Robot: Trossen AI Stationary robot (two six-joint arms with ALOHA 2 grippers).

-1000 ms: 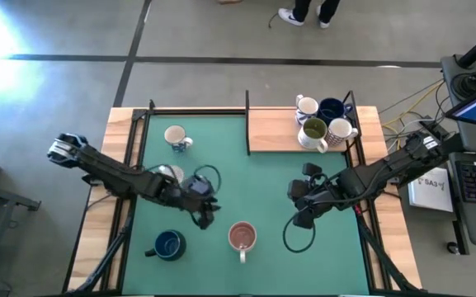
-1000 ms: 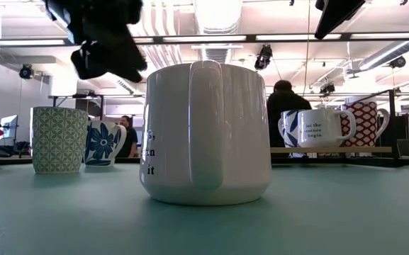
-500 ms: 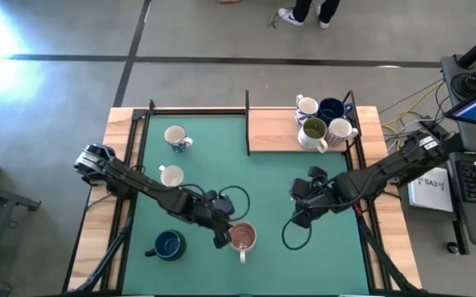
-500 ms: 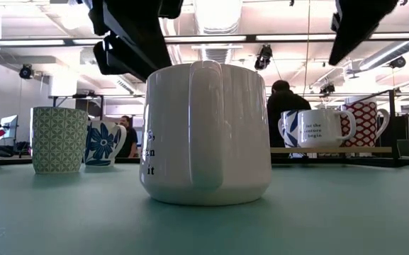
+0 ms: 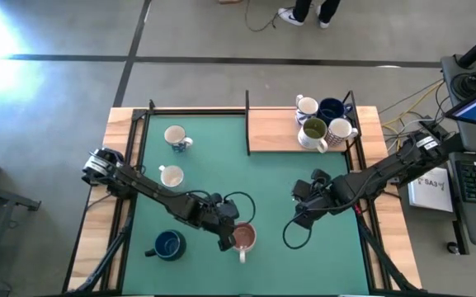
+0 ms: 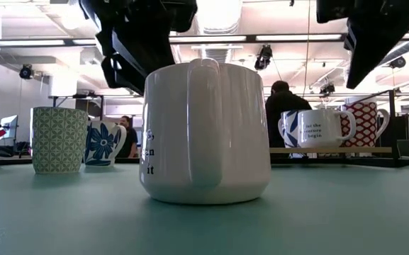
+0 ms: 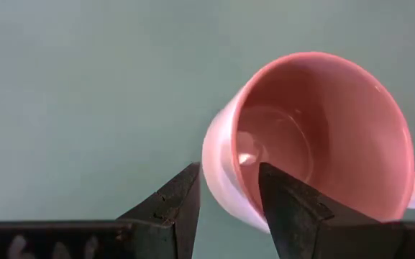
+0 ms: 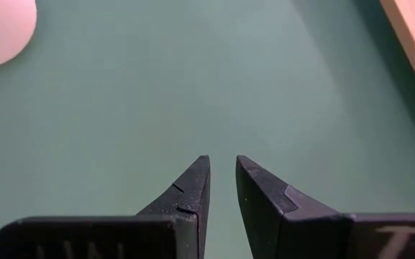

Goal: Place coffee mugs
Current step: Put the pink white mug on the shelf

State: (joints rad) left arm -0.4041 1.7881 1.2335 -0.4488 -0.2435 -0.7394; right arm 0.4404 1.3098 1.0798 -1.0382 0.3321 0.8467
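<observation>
A white mug with a pink inside [image 5: 243,238] stands upright on the green mat near the table's front; in the low view it fills the middle [image 6: 205,131], handle toward the camera. My left gripper [image 7: 229,169] is open at its left rim. One finger stands outside the wall [image 7: 218,155] and one over the hollow; no touch shows. My right gripper [image 8: 223,160] hangs over bare mat right of the middle [image 5: 300,213], its fingers a narrow gap apart with nothing between. Three more mugs stand on the mat: cream [image 5: 176,138], cream [image 5: 171,176], dark blue [image 5: 168,244].
A raised wooden shelf [image 5: 270,132] at the far right carries several mugs [image 5: 324,120], also seen in the low view [image 6: 321,127]. A green-patterned mug [image 6: 59,139] and a blue-flowered one [image 6: 105,142] stand far left. Black rails frame the mat. People stand in the room beyond.
My left gripper has swung toward the table's right and near edge and sunk, coming from the mat's middle down to the pink-lined mug's rim, still open. My right gripper has sunk a little and rolled over the bare mat. No mug has moved.
</observation>
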